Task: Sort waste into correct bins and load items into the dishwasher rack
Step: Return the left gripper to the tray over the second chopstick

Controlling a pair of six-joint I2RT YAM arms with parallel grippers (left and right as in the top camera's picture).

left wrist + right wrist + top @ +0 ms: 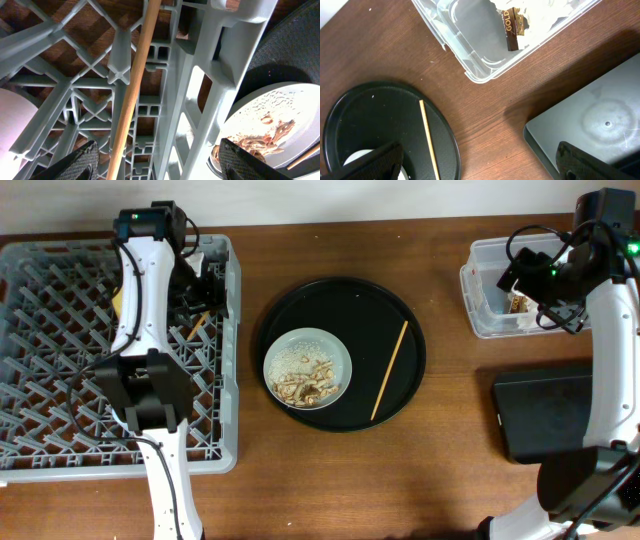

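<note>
Fingertips [82, 160] of left gripper [162, 162] stand wide apart, clamped on nothing. One wooden chopstick [132, 85] runs between them, lying loose on the lattice of the grey dishwasher rack [220, 75], nearer the left-hand pad in the wrist view. Overhead, that gripper hovers over the rack's right rear corner. Beyond the rack wall sits the grey-green dish [307, 368], holding rice grains and brown scraps [305, 388], on the large round black tray [340, 305]. The second chopstick [389, 370] lies slantwise on the same tray, just right of the dish, not touching it. On the other arm, right gripper [482, 162] has jaws spread and empty, over the wooden table [485, 115] between the round tray and the shallow black tray [600, 120]. Farther out is the clear tub [470, 65], brown snack wrapper [512, 30] inside.
</note>
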